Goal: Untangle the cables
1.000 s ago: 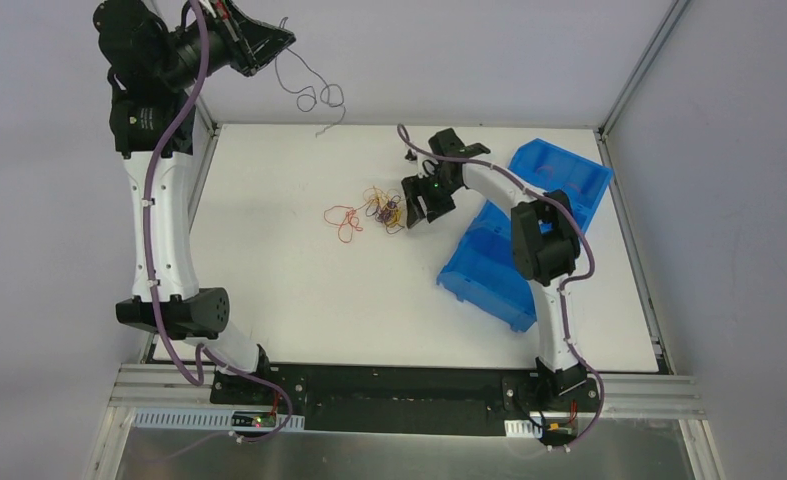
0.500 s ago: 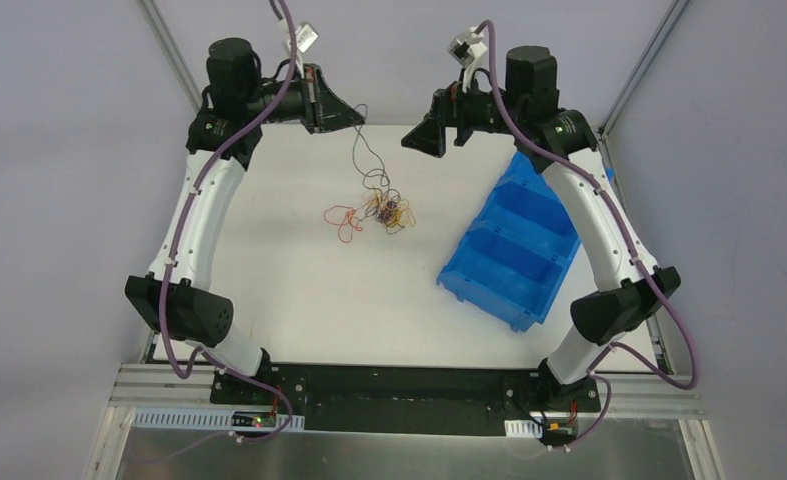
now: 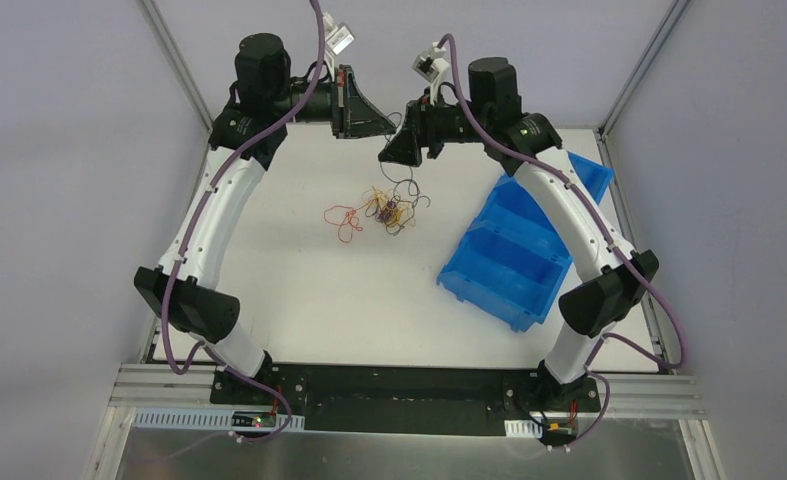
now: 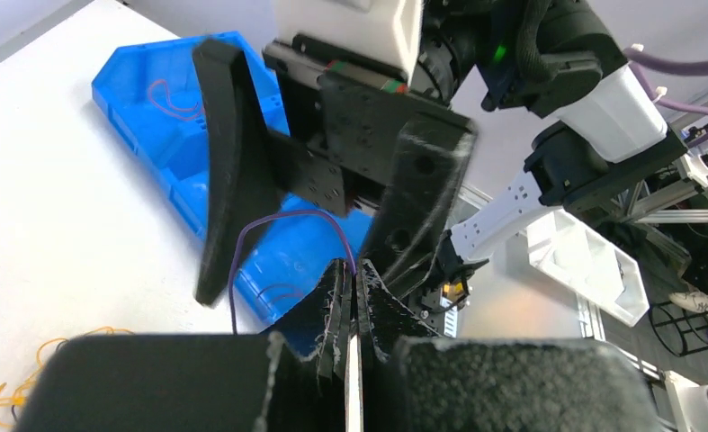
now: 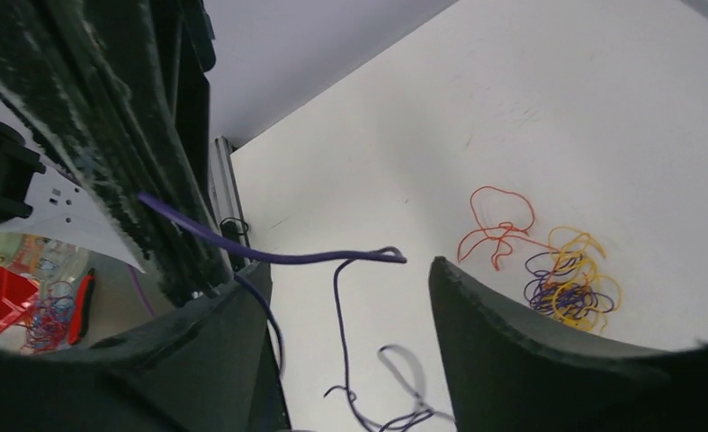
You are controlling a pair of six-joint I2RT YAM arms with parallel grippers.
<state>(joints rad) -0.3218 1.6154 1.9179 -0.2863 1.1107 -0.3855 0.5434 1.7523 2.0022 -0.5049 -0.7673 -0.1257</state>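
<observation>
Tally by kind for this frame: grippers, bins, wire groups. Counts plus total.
Black two-finger grippers: 2 (left gripper, right gripper)
Blue plastic compartment bin: 1
Thin purple wire, pinched by left gripper: 1
Red-orange wire loops: 2
Yellow-and-purple tangled wire clump: 1
Total: 7

R gripper came up off the cables at table centre, jaws apart. L gripper swung in from far left w/ purple wire pinched. In the last half sec both closed in to nearly tip-to-tip, and the wire ended up btw the R fingers.
</observation>
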